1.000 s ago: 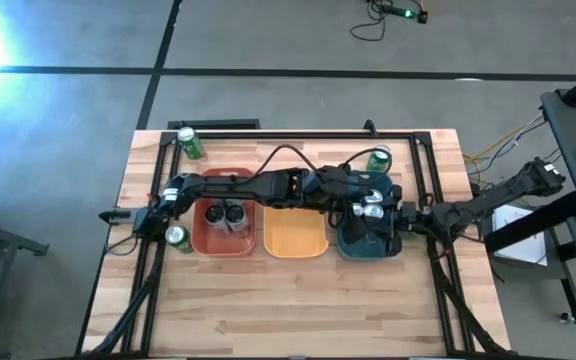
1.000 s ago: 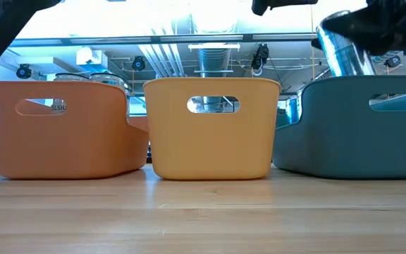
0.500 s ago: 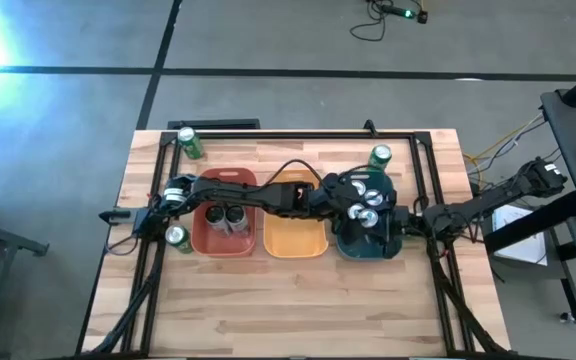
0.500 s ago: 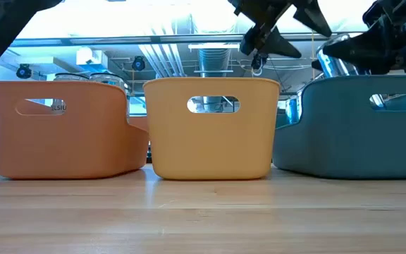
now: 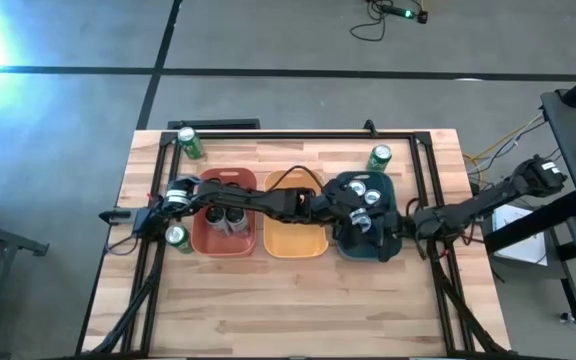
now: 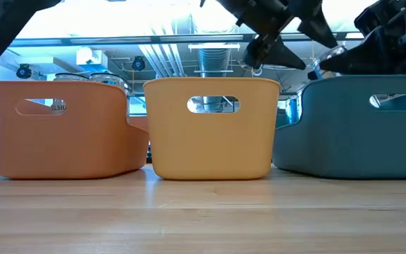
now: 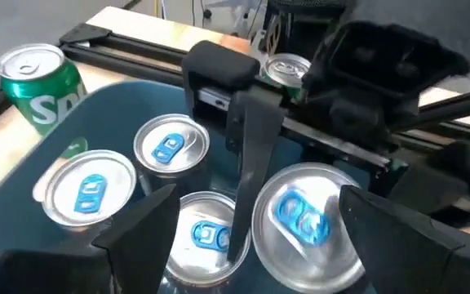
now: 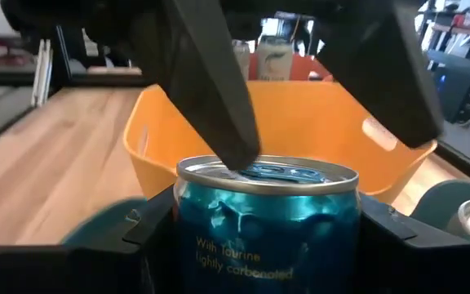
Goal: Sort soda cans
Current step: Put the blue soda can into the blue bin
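Observation:
My right gripper (image 5: 383, 225) is shut on a silver-blue soda can (image 8: 268, 220), partly inside the teal bin (image 6: 351, 127). Three more silver-topped cans (image 7: 170, 147) stand in that bin. My left gripper (image 7: 263, 237) hangs open just above the bin, its fingers (image 8: 210, 90) spread beside the held can's top (image 7: 304, 216), touching nothing that I can see. Two dark cans (image 5: 226, 215) stand in the red bin (image 5: 208, 247). Green cans stand on the table at the far left (image 5: 189, 142), left (image 5: 177, 237) and behind the teal bin (image 5: 379, 157). My right gripper pinches the silver-blue can's side wall (image 8: 188, 237) between its two fingers, one on each side. The fingers come level from the table's right side. The can is tilted, partly inside the teal bin; the bin's wall hides its bottom.
The orange bin (image 6: 210, 141) stands between the red and teal bins, and nothing shows in it. My left arm (image 5: 268, 198) stretches across the red and orange bins. Black rails (image 5: 298, 133) frame the table's far side. Bare wood lies along the near edge.
My right gripper has sunk with the silver-blue can, which was tilted above the teal bin's rim and is still tilted, now partly in the bin. My left gripper still hovers over the teal bin.

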Robot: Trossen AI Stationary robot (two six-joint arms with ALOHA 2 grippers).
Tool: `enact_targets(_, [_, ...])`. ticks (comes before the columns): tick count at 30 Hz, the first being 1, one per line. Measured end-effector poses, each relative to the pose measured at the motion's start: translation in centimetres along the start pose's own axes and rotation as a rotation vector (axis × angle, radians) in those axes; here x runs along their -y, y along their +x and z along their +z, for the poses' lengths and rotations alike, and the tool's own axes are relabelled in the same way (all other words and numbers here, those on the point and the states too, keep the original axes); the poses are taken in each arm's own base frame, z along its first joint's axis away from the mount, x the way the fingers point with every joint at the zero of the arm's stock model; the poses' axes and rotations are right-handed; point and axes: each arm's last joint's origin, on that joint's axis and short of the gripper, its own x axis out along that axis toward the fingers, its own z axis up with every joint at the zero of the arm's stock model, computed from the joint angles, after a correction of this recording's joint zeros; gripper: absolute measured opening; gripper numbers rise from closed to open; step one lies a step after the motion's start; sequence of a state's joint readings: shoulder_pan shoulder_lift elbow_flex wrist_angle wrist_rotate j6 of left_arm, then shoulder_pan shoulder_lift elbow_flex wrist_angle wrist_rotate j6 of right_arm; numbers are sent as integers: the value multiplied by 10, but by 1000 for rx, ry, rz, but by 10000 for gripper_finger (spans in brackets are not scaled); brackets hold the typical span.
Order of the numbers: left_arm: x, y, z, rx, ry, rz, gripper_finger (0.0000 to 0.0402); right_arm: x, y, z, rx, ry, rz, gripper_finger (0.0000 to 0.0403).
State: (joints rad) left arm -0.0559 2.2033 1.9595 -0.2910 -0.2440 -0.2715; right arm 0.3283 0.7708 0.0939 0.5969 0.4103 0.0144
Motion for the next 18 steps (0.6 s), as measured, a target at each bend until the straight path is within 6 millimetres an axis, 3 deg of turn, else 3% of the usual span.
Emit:
enact_targets(7, [8, 17, -4, -50, 52, -31, 320, -3, 7, 0, -50, -19, 3, 234])
enact_targets(18, [9, 20, -2, -68, 92, -33, 320, -3, 8, 0, -50, -8, -6, 234])
